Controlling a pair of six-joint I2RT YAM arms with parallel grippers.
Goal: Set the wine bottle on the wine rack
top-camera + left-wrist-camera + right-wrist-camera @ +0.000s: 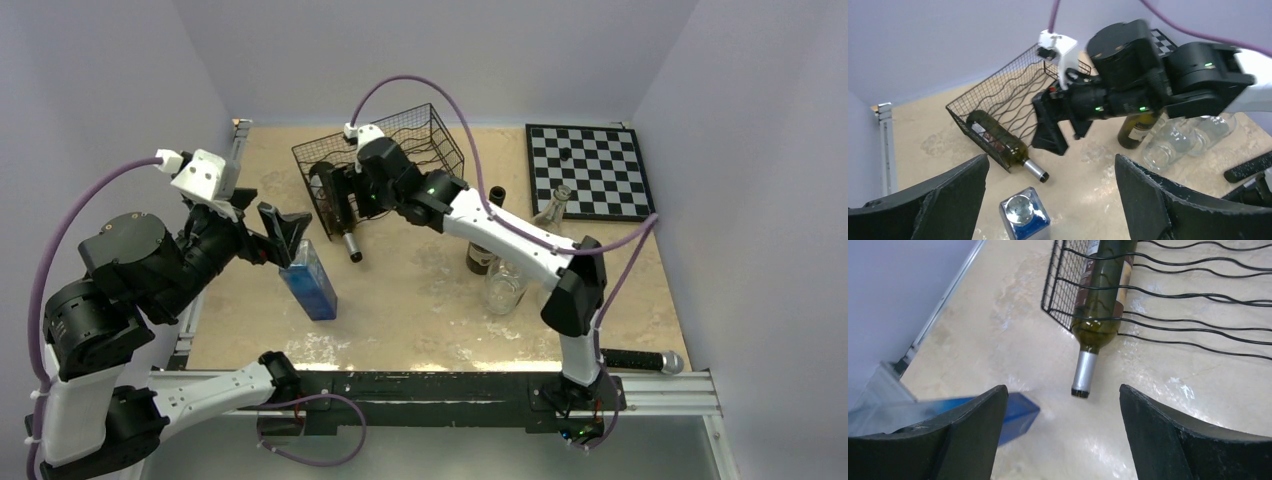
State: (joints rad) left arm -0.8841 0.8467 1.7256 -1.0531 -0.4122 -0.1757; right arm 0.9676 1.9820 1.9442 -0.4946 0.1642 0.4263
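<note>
- Spreading wide with nothing between them, the right fingers hang just off the neck end of the dark green glass wine bottle.
- That wine bottle lies on its side inside the black wire-mesh wine rack, under its wavy wires, with its silver-capped neck poking out over the beige table.
- The left fingers, also wide and empty, hover above a blue square glass bottle standing near the rack.

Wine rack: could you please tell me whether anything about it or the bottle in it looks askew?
Slightly. The wine bottle lies on its side in the wine rack, but its shoulder and silver-capped neck stick out past the rack's front edge over the table. Nothing looks spilled or broken.
</note>
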